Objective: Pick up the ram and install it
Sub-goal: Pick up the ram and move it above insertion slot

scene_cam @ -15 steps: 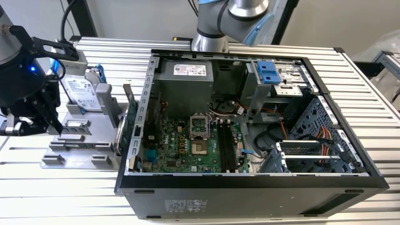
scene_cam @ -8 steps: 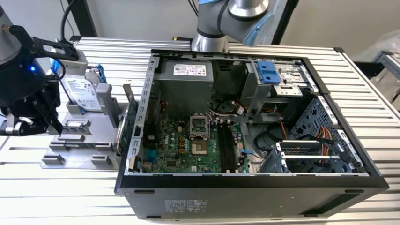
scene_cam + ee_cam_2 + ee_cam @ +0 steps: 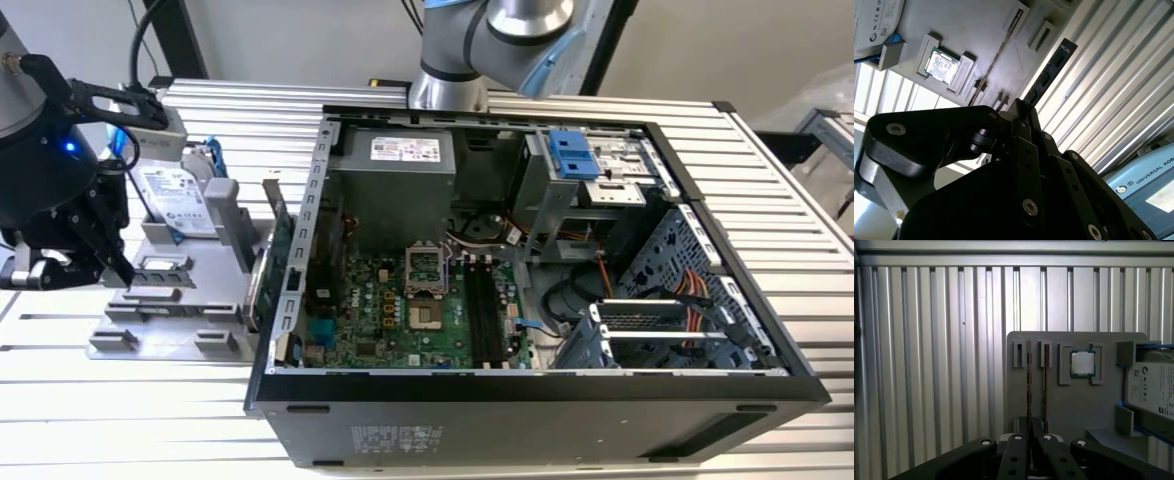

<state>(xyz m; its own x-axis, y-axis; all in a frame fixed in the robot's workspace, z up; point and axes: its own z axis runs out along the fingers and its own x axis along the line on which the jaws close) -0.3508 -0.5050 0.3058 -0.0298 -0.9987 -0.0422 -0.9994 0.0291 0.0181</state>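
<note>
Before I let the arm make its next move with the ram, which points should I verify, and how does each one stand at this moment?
1. Ram held: ok. The ram sticks out from the shut gripper.
2. Ram clear of the gray holder: cannot tell.
3. Black memory slots empty: ok, they look free.
4. Computer case open on top: ok.
5. Processor chip seated in its pocket, apart from the gripper: ok.
</note>
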